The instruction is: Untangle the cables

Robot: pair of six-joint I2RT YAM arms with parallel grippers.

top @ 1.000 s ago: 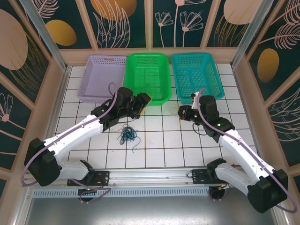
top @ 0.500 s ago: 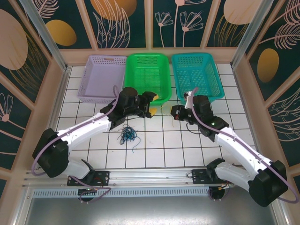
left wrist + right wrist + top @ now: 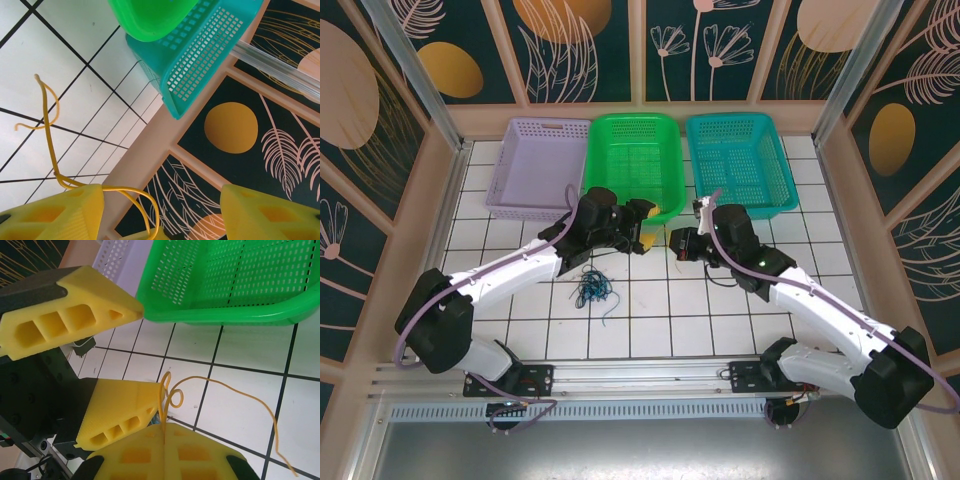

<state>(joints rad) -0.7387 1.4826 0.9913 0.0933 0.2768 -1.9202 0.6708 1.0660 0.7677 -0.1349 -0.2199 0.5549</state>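
The white tiled surface [image 3: 650, 320] carries three baskets along its far edge, with the green basket [image 3: 620, 170] in the middle. The lavender basket [image 3: 535, 165] stands just left of it and the teal basket [image 3: 740, 160] just right of it.

Both arms reach in toward the green basket's near rim. The left arm [image 3: 500, 275] comes from the near left, the right arm [image 3: 810, 295] from the near right.

The left hand [image 3: 642, 225] sits just in front of the green basket's near right corner. Its yellow fingers [image 3: 55, 215] stand wide apart, gripping nothing.

The right hand [image 3: 678, 243] is a little nearer than that same corner, tip to tip with the left hand. Its jaws are pressed together on a pale yellow cable [image 3: 220, 385].

The tangle of cables [image 3: 592, 290] – dark blue, green and black strands – lies on the tiles, well in front of the green basket's near left corner and apart from both hands.

The pale yellow cable rises from the right hand's closed fingers [image 3: 200, 455] and curls into a small loop beside the tip of the left hand's lower finger – it lies against that finger in the left wrist view. Its free end trails over the tiles in front of the green basket.
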